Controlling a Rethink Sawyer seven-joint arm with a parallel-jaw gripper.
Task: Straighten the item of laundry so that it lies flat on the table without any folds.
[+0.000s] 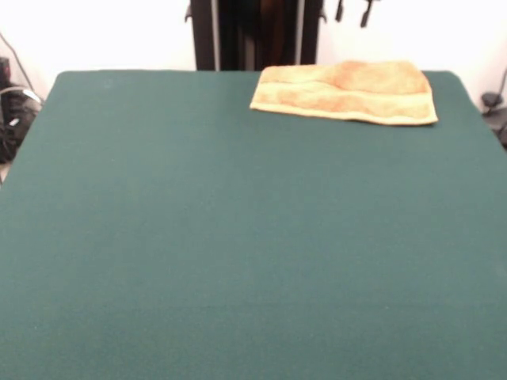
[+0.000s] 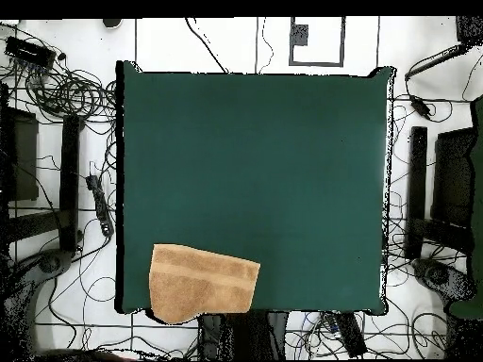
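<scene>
Gripper tips [image 1: 354,11] show only as dark ends hanging at the top edge of the front view, right of centre; whether they are apart or together I cannot tell. Below them, at the upper right of the frame, the yellow-orange towel [image 1: 345,92] lies on the dark green table [image 1: 238,237], close to its far edge and in front of the black pedestal [image 1: 255,33]. A woven band crosses the cloth. In the overhead view the towel [image 2: 202,281] sits at the lower left of the table [image 2: 255,170], its lower left part reaching past the table's bottom edge. Cables [image 2: 80,90] lie on the floor around the table.
</scene>
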